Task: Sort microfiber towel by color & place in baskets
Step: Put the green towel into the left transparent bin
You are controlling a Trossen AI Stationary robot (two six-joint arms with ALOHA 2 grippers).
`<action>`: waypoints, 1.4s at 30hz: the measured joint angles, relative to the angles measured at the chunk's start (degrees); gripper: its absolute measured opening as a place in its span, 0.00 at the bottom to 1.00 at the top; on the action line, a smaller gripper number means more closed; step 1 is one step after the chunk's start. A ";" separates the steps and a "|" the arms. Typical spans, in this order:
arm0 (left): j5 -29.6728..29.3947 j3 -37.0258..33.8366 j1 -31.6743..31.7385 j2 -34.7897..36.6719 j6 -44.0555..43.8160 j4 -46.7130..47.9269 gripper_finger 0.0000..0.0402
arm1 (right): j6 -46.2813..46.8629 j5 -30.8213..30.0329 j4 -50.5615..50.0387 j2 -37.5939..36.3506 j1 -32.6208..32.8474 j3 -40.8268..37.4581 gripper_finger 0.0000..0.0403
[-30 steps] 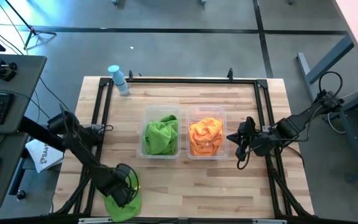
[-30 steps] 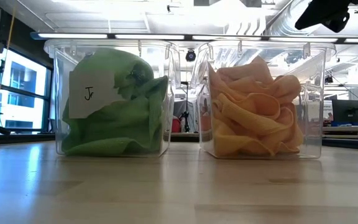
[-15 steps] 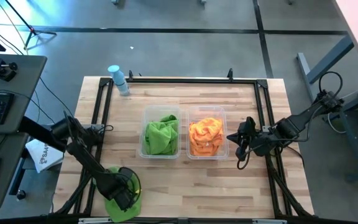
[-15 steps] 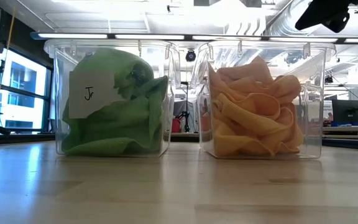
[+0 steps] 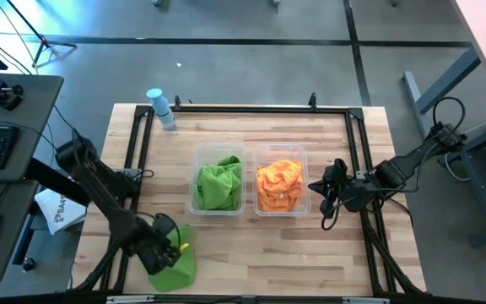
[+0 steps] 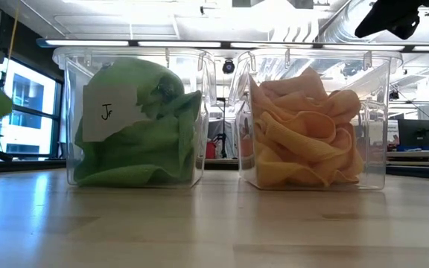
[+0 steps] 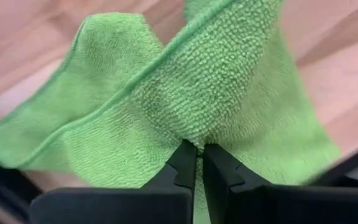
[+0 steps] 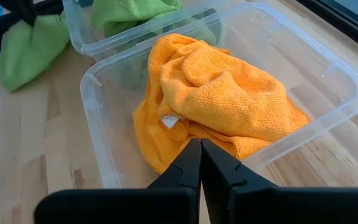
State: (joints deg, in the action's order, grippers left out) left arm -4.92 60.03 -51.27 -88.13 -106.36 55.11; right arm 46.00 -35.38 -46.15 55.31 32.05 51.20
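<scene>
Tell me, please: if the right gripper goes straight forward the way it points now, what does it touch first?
Probably the orange towel in its basket, or that basket's near wall; the right gripper looks above it, but depth is unclear.

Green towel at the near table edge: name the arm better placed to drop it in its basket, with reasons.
Left. The left gripper is already shut on the green towel, close to the basket with green towels. The right gripper waits beside the basket with orange towels, holding nothing.

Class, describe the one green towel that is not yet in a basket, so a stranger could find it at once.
Start at the wooden table and go to its front left corner, away from the two clear baskets in the middle. There the left gripper pinches a green towel. Unlike the other green towels, it lies outside any basket.
</scene>
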 joint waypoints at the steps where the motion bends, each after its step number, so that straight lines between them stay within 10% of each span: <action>1: -0.22 0.00 -0.02 1.54 0.04 0.75 0.00 | 0.00 0.00 -0.02 0.00 0.00 0.00 0.01; 17: -14.89 0.67 3.65 21.77 13.98 10.50 0.00 | 0.05 -1.15 -1.10 0.02 -0.02 0.00 0.01; 24: -19.10 13.04 7.89 23.38 23.52 30.44 0.00 | 0.31 -4.16 -1.25 0.02 -0.19 0.00 0.01; 34: -35.24 26.60 21.41 23.38 58.29 34.17 0.00 | -3.08 -4.95 -1.25 0.02 -0.19 0.00 0.01; 42: -29.22 28.20 36.37 22.75 89.82 15.76 0.00 | -4.46 -6.26 -1.24 0.02 -0.17 0.00 0.01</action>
State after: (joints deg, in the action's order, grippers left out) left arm -34.14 88.23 -14.90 -65.39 -16.53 70.87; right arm 41.54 -41.63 -47.39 55.33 31.88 51.20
